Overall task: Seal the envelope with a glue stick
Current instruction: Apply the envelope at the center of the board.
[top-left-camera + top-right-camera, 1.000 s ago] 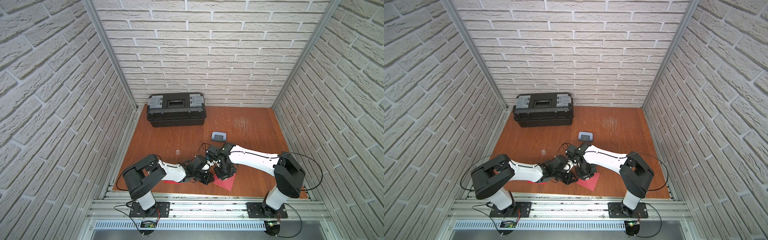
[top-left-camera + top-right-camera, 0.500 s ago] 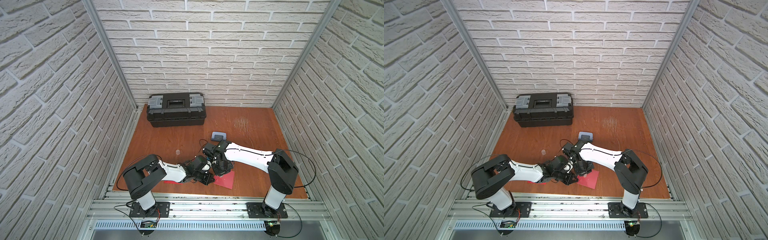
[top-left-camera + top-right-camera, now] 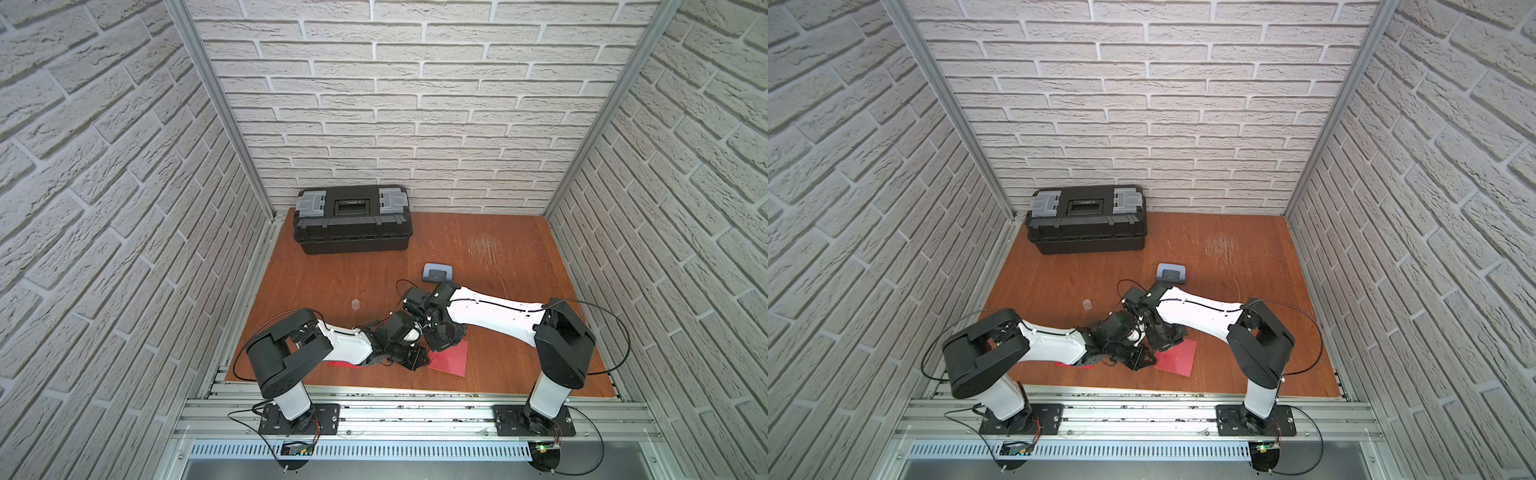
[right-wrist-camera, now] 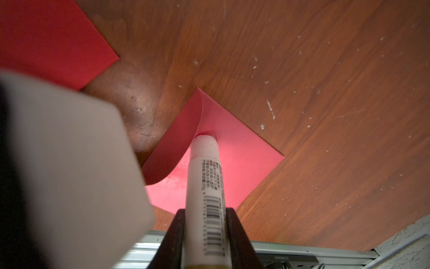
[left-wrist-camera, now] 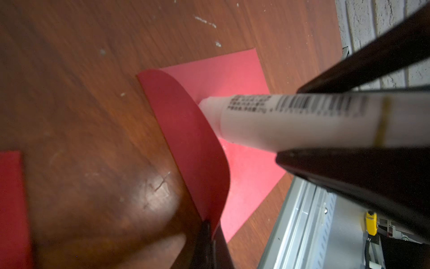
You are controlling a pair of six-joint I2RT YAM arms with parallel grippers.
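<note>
**Containers.** Toolbox (image 3: 352, 224), black with grey latches, lid closed (contents not visible), at the back of the counter against the wall. Envelope (image 3: 451, 359), red, lying flat near the front edge with its flap (image 5: 186, 139) lifted and curled. Nothing can be seen inside it.

**Surface and room.** Counter (image 3: 519, 266) of brown wood grain, scratched and flecked with white. White brick walls (image 3: 415, 104) on three sides and an aluminium rail (image 3: 415, 405) along the front.

**Loose items.** Grey-blue hole punch (image 3: 436, 273) is mid-counter. A clear cap (image 3: 355, 304) stands alone, well apart from the envelope. A second red sheet (image 4: 46, 35) lies partly under the left arm.

**Glue stick** (image 4: 204, 177). White tube with a barcode label, uncapped. Its long axis runs straight out from the right claw (image 4: 205, 212), tilted downward. The tip touches the envelope's inner face just beside the raised flap.

**Claws.** The right claw is clamped on the tube's rear half. The left claw (image 5: 208, 233) is clenched on the edge of the envelope's flap, holding it up.
</note>
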